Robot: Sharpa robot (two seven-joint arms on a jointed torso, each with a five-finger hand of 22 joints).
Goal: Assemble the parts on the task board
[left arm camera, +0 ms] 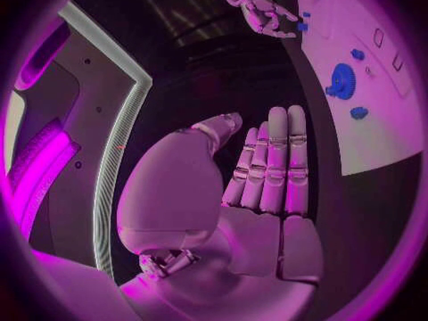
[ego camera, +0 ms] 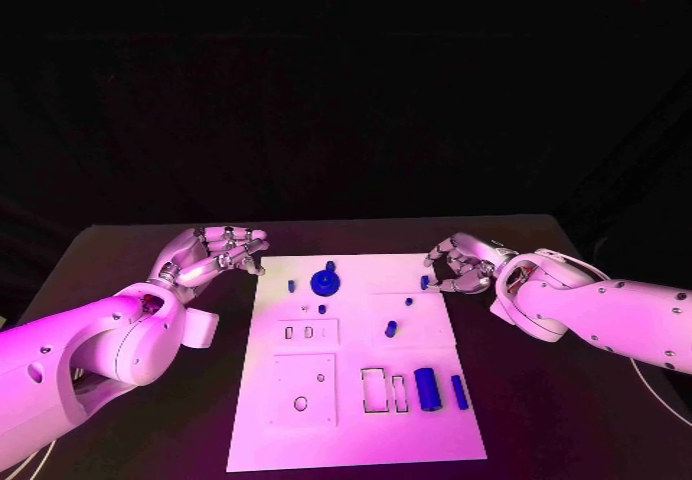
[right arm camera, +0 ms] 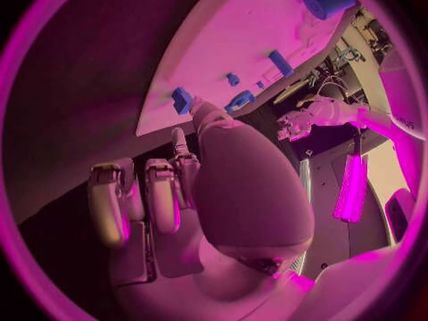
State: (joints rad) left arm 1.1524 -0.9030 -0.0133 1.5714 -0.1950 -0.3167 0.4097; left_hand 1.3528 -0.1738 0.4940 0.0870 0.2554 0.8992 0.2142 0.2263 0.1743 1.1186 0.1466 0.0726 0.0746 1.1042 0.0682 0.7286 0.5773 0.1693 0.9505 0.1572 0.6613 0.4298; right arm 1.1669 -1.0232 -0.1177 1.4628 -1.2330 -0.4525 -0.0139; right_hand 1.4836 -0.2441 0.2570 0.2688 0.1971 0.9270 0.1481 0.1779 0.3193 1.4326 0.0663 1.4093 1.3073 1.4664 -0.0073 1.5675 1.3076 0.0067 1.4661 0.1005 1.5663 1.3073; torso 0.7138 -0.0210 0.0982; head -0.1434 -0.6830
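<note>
The task board (ego camera: pixel 353 400) is being seen at the centre of the black table (ego camera: pixel 548 420), stretching from 12 o'clock to 6 o'clock. Blue parts are being carried on it: a gear (ego camera: pixel 326 283) toward 12 o'clock, a small peg (ego camera: pixel 391 327) near the middle, and a cylinder (ego camera: pixel 427 387) with a thin bar (ego camera: pixel 459 392) just beside it toward 5 o'clock.

The left hand (ego camera: pixel 216 255) is being held above the table at about 10 o'clock of the board, just off its far left corner, apart from it. In the left wrist view, its fingers (left arm camera: pixel 274 164) are being kept straight and side by side, with nothing held in them.

The right hand (ego camera: pixel 464 266) is being held at about 2 o'clock, at the board's far right corner. Its fingers (right arm camera: pixel 147 200) are being curled inward, and a small blue part (right arm camera: pixel 182 100) is being seen at the thumb tip on the board's edge; whether it is being pinched cannot be told.
</note>
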